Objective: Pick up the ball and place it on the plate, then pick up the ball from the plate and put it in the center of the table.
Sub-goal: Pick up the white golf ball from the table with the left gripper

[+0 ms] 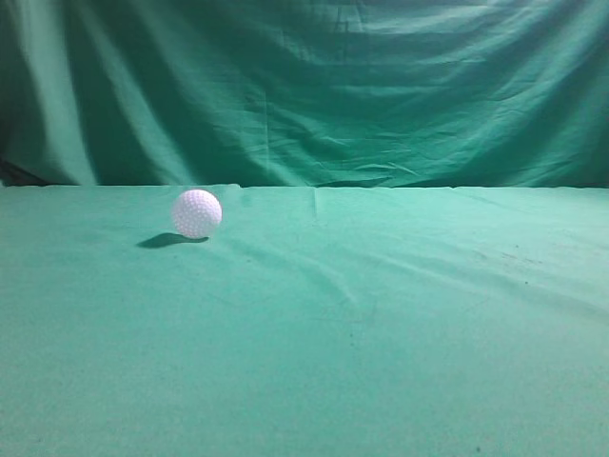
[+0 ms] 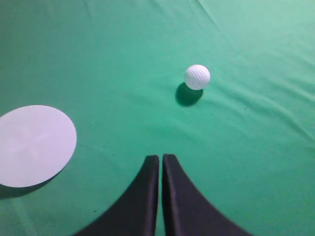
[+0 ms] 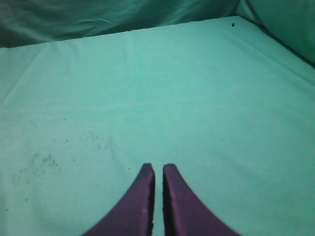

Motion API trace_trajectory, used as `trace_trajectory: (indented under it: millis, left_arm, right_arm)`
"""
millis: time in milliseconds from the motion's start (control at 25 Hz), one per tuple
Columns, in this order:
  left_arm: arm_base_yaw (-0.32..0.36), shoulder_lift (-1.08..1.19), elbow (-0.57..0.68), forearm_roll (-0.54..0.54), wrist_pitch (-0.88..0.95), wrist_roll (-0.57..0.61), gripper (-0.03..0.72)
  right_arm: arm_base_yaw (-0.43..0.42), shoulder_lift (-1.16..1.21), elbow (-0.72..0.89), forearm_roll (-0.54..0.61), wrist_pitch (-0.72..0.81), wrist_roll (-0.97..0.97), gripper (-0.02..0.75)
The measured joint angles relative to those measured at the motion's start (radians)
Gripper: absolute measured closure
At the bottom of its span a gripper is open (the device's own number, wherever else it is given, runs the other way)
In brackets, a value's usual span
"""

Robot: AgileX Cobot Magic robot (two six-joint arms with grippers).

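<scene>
A white dimpled ball (image 1: pixel 197 212) rests on the green tablecloth at the left of the exterior view. It also shows in the left wrist view (image 2: pixel 197 76), ahead and to the right of my left gripper (image 2: pixel 161 157), which is shut and empty, well short of the ball. A flat white round plate (image 2: pixel 34 145) lies on the cloth to the left of that gripper. The plate does not show in the exterior view. My right gripper (image 3: pixel 158 167) is shut and empty over bare cloth. Neither gripper shows in the exterior view.
A green cloth covers the table (image 1: pixel 381 314) and a green curtain (image 1: pixel 314 86) hangs behind it. The table's far edge and a corner (image 3: pixel 236 19) show in the right wrist view.
</scene>
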Motion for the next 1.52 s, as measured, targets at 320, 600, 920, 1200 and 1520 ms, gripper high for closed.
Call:
trace_trajectory:
  millis: [320,600,920,1200,1520]
  left_arm:
    - [-0.182,0.357,-0.168,0.023,0.023,0.026,0.688]
    - [-0.228,0.669,-0.366,0.061,0.027,0.027,0.688]
    - [-0.23,0.946,-0.619,0.049,0.145,0.029,0.688]
    - [-0.23,1.09,-0.744,0.034,0.232,0.029,0.219]
    - [-0.23,1.216,-0.824,0.022,0.203,0.029,0.086]
  right_arm:
    - [0.0,0.0,0.0,0.0,0.0,0.0,0.692]
    - [0.0,0.0,0.0,0.0,0.0,0.0,0.692]
    - [0.0,0.0,0.0,0.0,0.0,0.0,0.692]
    - [0.0,0.0,0.0,0.0,0.0,0.0,0.692]
    - [0.0,0.0,0.0,0.0,0.0,0.0,0.692]
